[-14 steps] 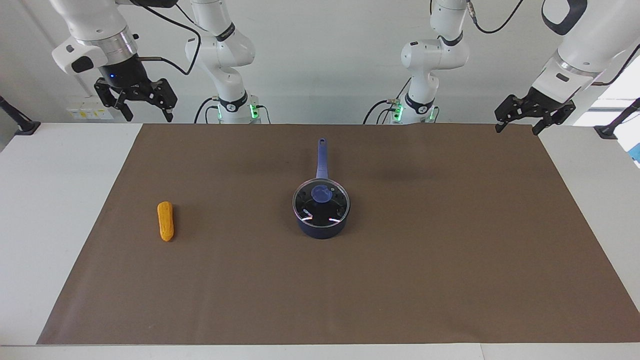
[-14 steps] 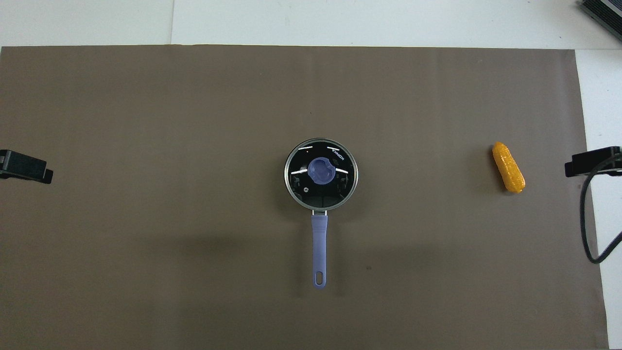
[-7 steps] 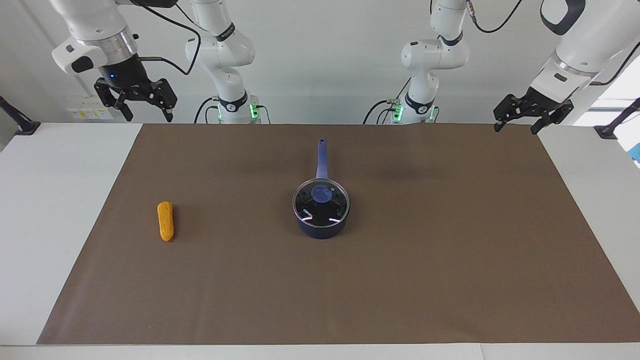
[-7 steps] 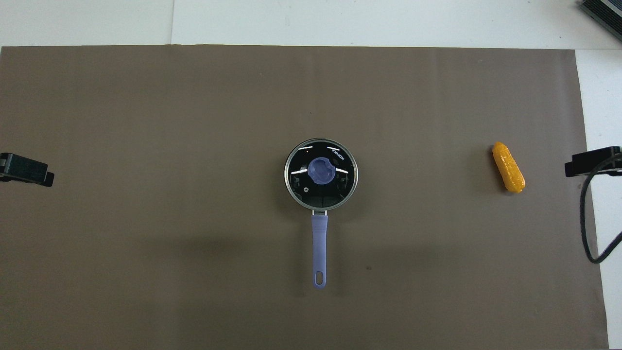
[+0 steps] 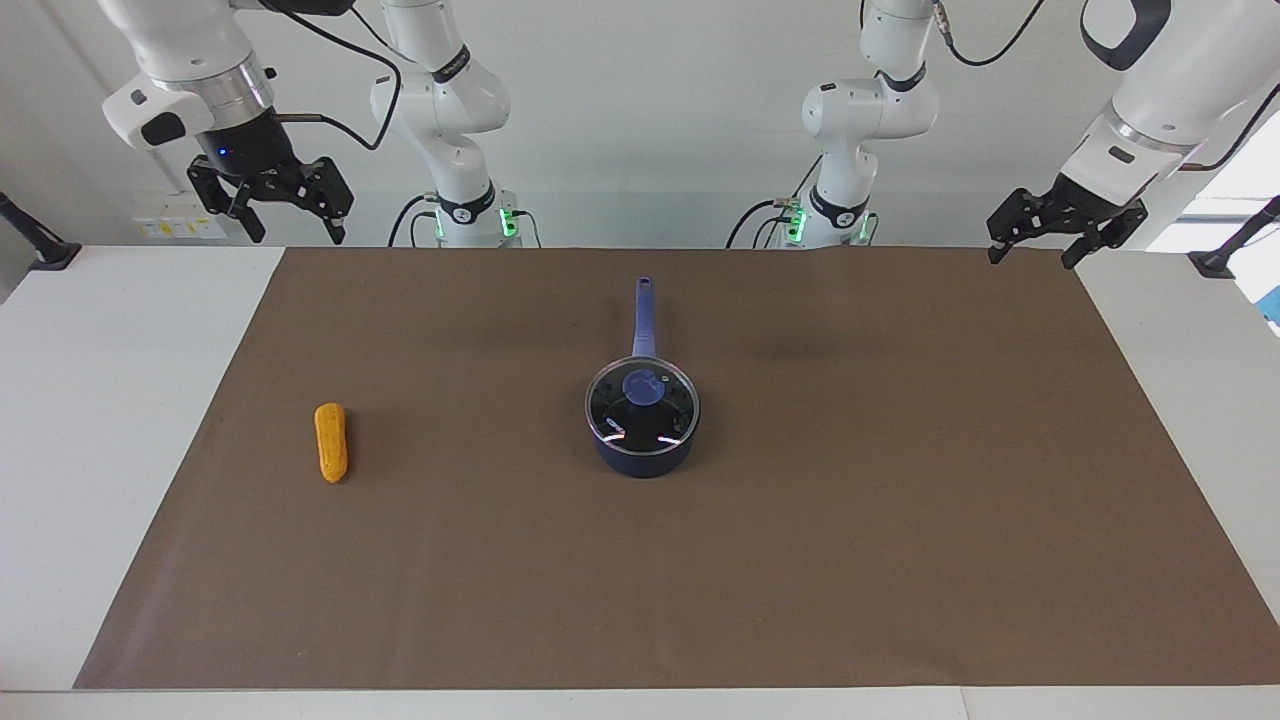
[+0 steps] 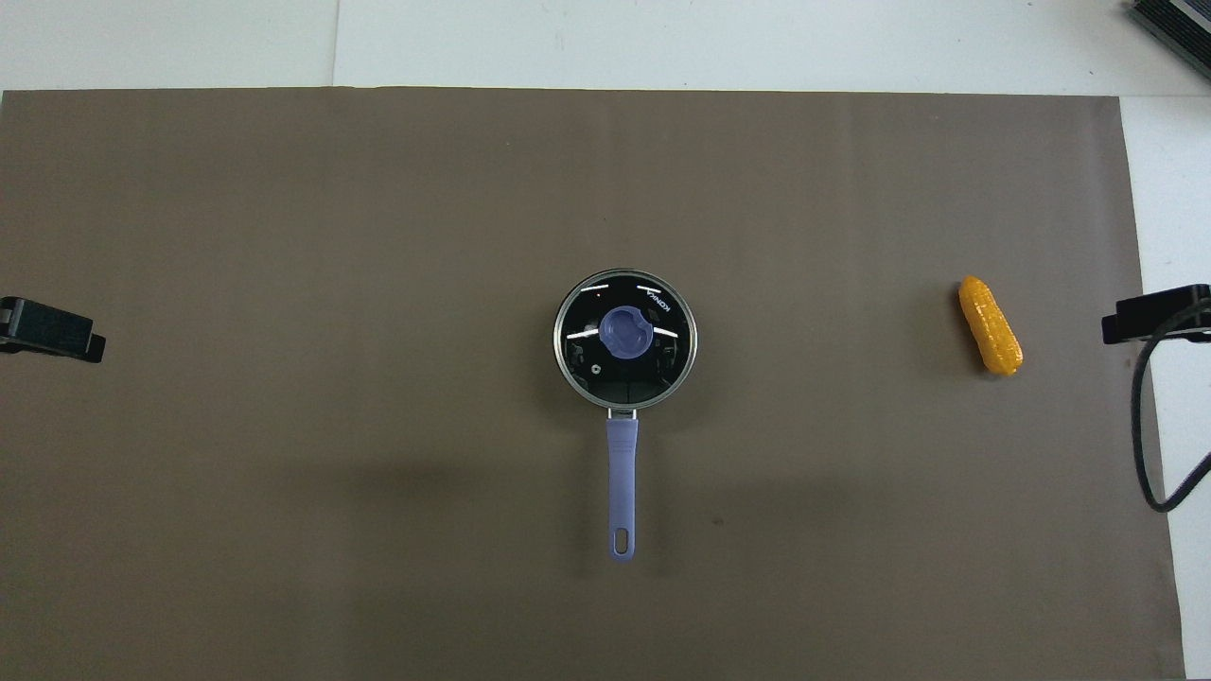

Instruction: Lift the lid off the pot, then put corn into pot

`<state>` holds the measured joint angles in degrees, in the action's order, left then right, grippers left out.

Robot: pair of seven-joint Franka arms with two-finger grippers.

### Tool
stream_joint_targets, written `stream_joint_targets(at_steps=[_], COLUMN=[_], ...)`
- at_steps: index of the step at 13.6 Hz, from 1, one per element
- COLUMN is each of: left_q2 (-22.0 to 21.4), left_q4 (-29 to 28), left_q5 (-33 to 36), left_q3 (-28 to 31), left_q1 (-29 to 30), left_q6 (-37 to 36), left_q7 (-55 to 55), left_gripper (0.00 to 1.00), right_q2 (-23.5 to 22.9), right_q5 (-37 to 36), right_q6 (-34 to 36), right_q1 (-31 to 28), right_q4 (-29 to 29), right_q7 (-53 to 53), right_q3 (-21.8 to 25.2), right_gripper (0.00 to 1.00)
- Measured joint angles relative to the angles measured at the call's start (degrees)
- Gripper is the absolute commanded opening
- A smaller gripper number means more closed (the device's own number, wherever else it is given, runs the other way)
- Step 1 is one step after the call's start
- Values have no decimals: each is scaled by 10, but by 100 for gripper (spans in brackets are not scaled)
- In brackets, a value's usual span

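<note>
Brown matte cloth [image 5: 800, 520] is spread flat over a white table [image 5: 90, 400]. At its middle a small navy pot [image 5: 645, 455] is seated, its long straight blue-purple handle pointed toward the robots, and it is closed by the round glass lid [image 5: 641, 405] with thin metal rim and blue knob. The bumpy oblong corn [image 5: 331, 442] is laid toward the right arm's end. The right gripper [image 5: 290, 232] and left gripper [image 5: 1032, 255] are held high by the middle of the cloth's side edges, jaws spread wide and empty.
</note>
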<state>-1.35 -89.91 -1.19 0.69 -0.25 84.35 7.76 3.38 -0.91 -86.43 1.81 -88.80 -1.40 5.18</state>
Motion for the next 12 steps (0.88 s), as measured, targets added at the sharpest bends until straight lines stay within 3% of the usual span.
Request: stream_joint_targets(at_steps=[12], left_q2=[-6], left_q4=[0], left_q5=[0], left_q3=[-8], left_q1=[0], left_q6=[0], left_q7=[0], left_gripper=[100], right_q2=[0], right_q5=[0], right_q6=[0], right_q1=[-3], right_q4=[0], right_q7=[0], right_q3=[1], right_gripper=[100])
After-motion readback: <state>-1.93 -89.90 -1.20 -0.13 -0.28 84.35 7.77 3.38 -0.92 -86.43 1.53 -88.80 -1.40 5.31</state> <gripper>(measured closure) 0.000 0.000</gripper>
